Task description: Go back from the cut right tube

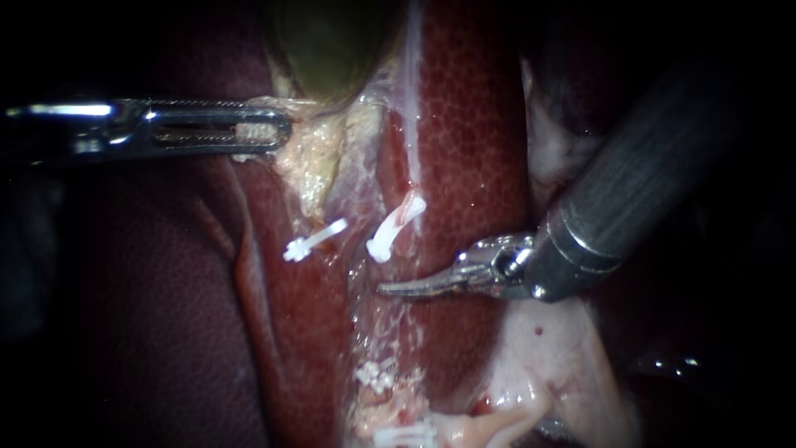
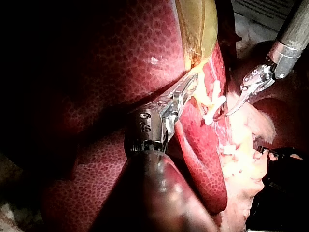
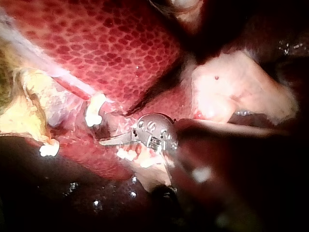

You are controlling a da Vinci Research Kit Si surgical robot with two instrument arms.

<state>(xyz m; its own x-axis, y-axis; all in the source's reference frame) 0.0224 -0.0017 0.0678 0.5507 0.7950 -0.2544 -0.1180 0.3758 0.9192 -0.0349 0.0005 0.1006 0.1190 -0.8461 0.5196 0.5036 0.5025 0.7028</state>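
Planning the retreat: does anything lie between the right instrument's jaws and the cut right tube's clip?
Nothing visible does. The right instrument lies just below the clip, jaws shut, apart from it, holding nothing; only liver surface shows in the gap.

Polished metal on left instrument (image 1: 280, 131) and right instrument (image 1: 391, 289) tip, its shaft matt, clips (image 1: 313, 240) white plastic, liver (image 1: 473, 124) and gallbladder (image 1: 332, 41) wet, glossy.

Surgical practice bench, lab-like: bare liver (image 1: 473, 124) lying in the open under close light, dark all round; white clips (image 1: 313, 240) on tissue; printed sheet (image 2: 265, 10) behind.
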